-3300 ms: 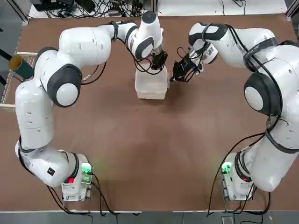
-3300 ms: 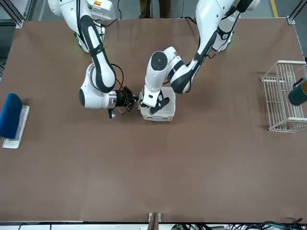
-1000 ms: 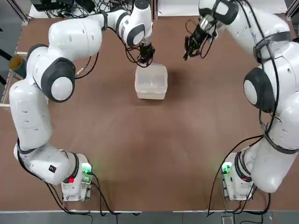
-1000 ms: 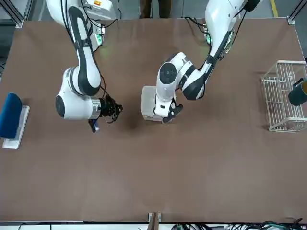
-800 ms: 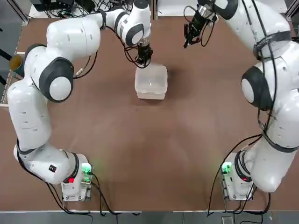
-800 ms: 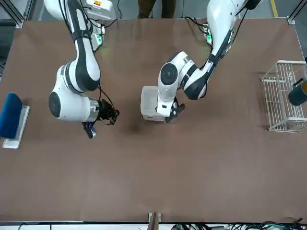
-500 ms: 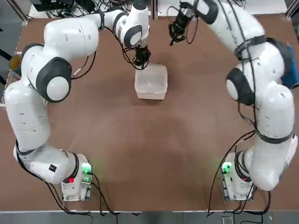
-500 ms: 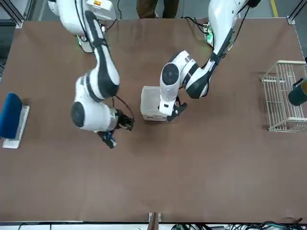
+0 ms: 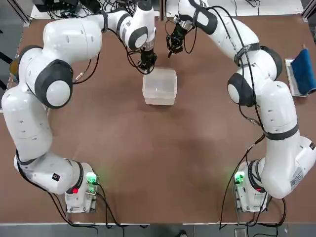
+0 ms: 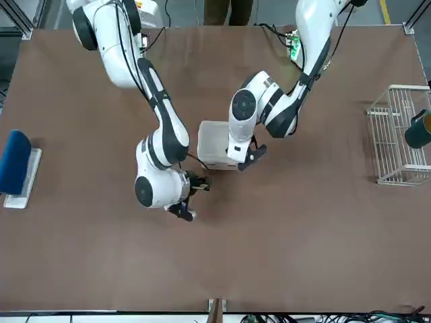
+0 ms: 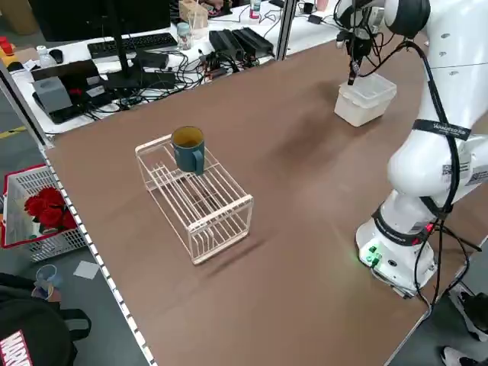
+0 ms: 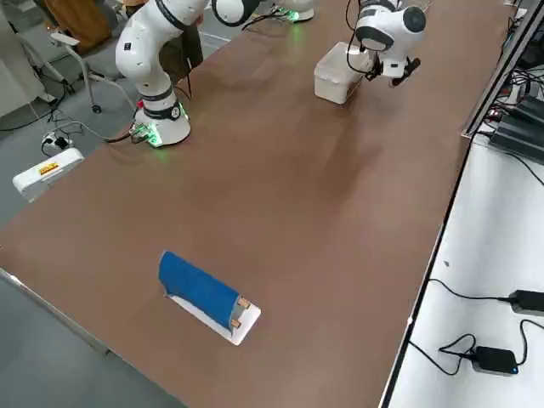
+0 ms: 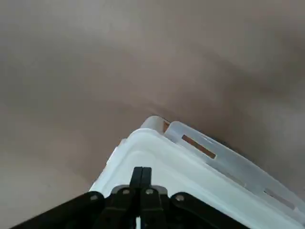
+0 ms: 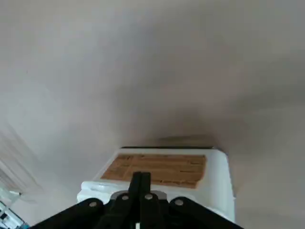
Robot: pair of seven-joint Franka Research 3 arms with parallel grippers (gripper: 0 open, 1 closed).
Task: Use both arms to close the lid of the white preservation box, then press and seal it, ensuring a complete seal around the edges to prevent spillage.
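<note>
The white preservation box (image 9: 159,87) stands at the far middle of the table with its lid (image 9: 160,83) lying flat on it. My left gripper (image 9: 147,64) is shut, tips down at the box's far left corner. In the left wrist view its fingertips (image 13: 141,175) rest over the lid's corner, and a side latch tab (image 13: 199,146) sticks out past the rim. My right gripper (image 9: 172,47) is shut with nothing in it and hangs just beyond the box's far edge, clear of it. From across the table it (image 10: 200,180) shows beside the box (image 10: 214,153), near the left gripper (image 10: 248,159).
A white wire rack (image 10: 397,138) holding a teal mug (image 10: 419,130) stands at the robot's left table edge. A blue block on a white tray (image 10: 17,165) lies at the robot's right edge. Cables and desk clutter sit beyond the far edge.
The right arm has swung from the far right in toward the box's far edge. The left gripper has moved left to the box's far left corner, shut.
</note>
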